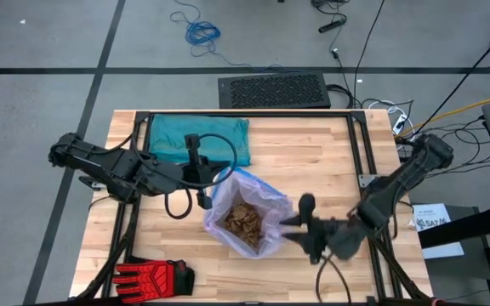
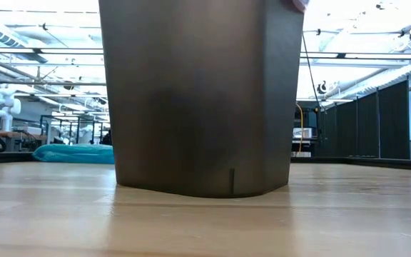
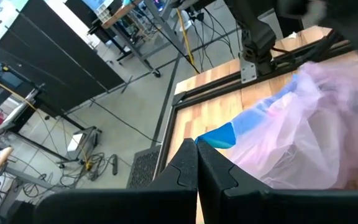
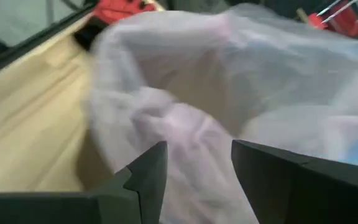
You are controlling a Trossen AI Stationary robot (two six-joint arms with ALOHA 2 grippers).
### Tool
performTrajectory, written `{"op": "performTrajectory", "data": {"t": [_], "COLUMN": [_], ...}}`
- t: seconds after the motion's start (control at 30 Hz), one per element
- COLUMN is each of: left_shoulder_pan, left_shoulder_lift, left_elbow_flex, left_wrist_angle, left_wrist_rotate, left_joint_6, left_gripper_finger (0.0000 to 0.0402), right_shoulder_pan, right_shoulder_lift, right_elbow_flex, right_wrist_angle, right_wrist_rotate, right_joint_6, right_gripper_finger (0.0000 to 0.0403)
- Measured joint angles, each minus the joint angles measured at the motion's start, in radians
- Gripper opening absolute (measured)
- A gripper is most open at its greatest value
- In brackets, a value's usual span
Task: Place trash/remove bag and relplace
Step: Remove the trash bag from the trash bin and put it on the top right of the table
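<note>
The pale lilac bag (image 1: 258,194) lines the dark bin (image 2: 198,100) at the table's middle, its mouth open. The trash (image 1: 245,223), a heap of tan paper wads, lies inside it. My left gripper (image 1: 205,195) is at the bag's left side, shut on its blue rim. My right gripper (image 1: 289,229) is at the bag's right side, open, and a bulge of the bag's film (image 4: 191,143) shows in the gap between its fingers. The teal-green bag (image 1: 198,140) lies flat at the table's far left. My left gripper (image 3: 196,146) pinches the bag's blue rim (image 3: 219,135) between its two shut fingers, only at their free ends. It comes at the rim from the table's left, slanting slightly down. The film spreads slack beyond the fingers. My right gripper: I cannot tell whether its fingers (image 4: 148,177) touch the film.
A red-and-black glove (image 1: 151,276) lies at the table's near left corner. A black frame (image 1: 360,144) runs along the table's far and side edges. A dark mat (image 1: 275,89) lies on the floor beyond the far edge. Bare wood shows to the bin's left and right.
</note>
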Motion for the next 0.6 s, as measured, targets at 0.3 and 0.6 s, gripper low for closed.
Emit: {"op": "performTrajectory", "data": {"t": [0.3,0.6], "left_shoulder_pan": [0.000,0.000], "left_shoulder_lift": [0.000,0.000], "left_elbow_flex": [0.000,0.000], "left_wrist_angle": [-0.003,-0.012], "left_wrist_rotate": [0.000,0.000], "left_joint_6": [-0.025,-0.026], "left_gripper_finger": [0.0000,0.0000], "right_shoulder_pan": [0.060,-0.043], "right_shoulder_lift": [0.142,0.152], "right_elbow_flex": [0.000,0.000], "right_wrist_angle": [-0.018,-0.031], "right_wrist_rotate": [0.128,0.196], "right_joint_6": [0.124,0.113], "right_gripper_finger": [0.0171,0.0141]}}
